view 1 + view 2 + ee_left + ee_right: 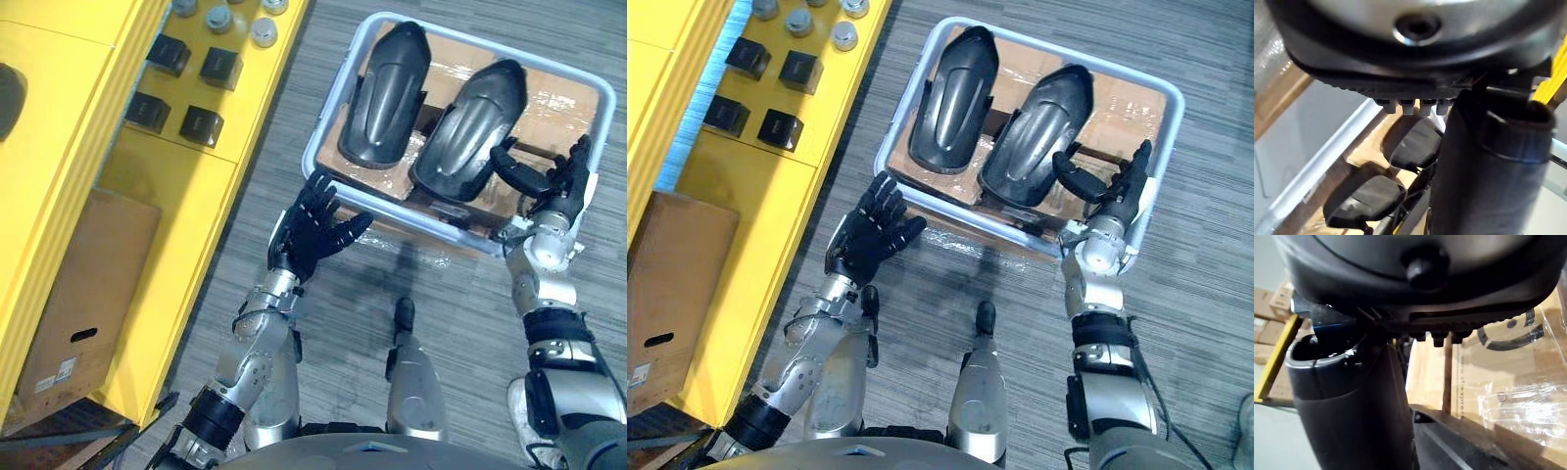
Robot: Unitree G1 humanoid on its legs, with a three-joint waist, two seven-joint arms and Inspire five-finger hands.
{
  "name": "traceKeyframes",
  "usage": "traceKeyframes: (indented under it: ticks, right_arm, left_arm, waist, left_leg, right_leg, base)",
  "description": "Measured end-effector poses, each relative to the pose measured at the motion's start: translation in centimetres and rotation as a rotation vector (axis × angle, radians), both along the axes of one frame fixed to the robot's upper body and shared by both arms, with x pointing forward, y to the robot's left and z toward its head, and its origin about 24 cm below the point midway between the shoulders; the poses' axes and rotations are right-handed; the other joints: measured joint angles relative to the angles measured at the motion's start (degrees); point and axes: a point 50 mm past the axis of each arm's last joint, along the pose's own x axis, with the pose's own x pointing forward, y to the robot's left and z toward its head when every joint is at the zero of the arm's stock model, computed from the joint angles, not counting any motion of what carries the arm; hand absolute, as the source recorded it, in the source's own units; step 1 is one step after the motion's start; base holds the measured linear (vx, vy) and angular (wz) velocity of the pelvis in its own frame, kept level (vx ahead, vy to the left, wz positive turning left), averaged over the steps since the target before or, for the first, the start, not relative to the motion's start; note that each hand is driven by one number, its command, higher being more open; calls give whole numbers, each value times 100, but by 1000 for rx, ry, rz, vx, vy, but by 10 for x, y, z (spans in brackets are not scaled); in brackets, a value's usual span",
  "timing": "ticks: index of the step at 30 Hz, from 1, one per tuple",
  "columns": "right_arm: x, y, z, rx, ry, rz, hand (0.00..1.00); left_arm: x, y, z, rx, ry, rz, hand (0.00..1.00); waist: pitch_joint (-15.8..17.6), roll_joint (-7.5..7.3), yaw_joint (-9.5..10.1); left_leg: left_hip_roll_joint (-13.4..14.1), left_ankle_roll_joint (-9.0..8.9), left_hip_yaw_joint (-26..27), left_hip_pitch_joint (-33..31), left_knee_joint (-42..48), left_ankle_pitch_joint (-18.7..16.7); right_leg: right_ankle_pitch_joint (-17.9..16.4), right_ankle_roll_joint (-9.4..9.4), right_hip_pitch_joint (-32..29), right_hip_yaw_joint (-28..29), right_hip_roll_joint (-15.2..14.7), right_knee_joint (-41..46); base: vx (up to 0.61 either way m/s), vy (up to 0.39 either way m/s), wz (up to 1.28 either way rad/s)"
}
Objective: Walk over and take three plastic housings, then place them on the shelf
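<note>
Two black plastic housings, one on the left (387, 93) and one on the right (470, 127), lie side by side in a pale bin (331, 106) lined with cardboard, standing on wrapped cardboard boxes. My left hand (312, 235) hovers open just outside the bin's near-left corner, holding nothing. My right hand (558, 181) is open at the bin's near-right rim, fingers straight, its thumb reaching toward the lower end of the right housing. The left wrist view shows both housings (1415, 144) past the thumb. A housing's dark edge (1459, 445) lies close under the right hand.
A yellow shelf (211, 166) runs along the left, carrying several black blocks (201, 124) and grey round parts (263, 31). A cardboard box (83, 294) sits beside the shelf's lower part. Grey carpet lies between the shelf and the bin.
</note>
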Motion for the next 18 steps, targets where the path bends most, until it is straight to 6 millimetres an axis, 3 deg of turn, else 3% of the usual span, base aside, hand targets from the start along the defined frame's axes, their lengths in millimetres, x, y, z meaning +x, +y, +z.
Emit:
traceKeyframes:
  ticks: [2, 6, 7, 14, 18]
  right_arm:
    - [4, -10, 7, -23, 37, -8, 100]
    - [14, -34, 48, -110, 65, -36, 100]
    - [15, -39, 57, -124, 77, -53, 0]
    - [8, -66, 64, -244, 325, -158, 0]
    - [2, -77, 70, -342, 470, -216, 0]
  left_arm:
    - [0, 0, -6, 13, 29, -4, 100]
    - [-1, -2, -16, -3, 82, -16, 100]
    - [-2, -4, -19, -2, 91, -24, 100]
    - [-5, -7, -29, -9, 142, -40, 100]
    - [-9, -5, -34, 4, 163, -34, 100]
  waist:
    - [7, 32, 25]
    - [126, 303, 33]
    - [151, 366, 50]
    - [147, 455, 196]
    - [143, 463, 175]
  left_leg:
    - [-66, 18, 8, 0, -58, 57]
    - [-146, 56, -19, -21, -194, 206]
    - [-158, 53, -26, -38, -193, 232]
    - [-158, -5, -183, -91, -207, 337]
    - [-147, -52, -347, -83, -438, 542]
  right_leg:
    - [-84, 60, -54, -9, -72, 76]
    - [-111, 73, -195, -63, -169, 248]
    - [-124, 74, -230, -72, -186, 298]
    - [-176, 35, -270, -237, -194, 480]
    - [-244, 30, -284, -419, -186, 568]
  base:
    - [-50, 8, 6]
    - [-77, 18, 6]
    - [-87, 15, 3]
    - [-67, -9, 10]
    - [-35, -28, 19]
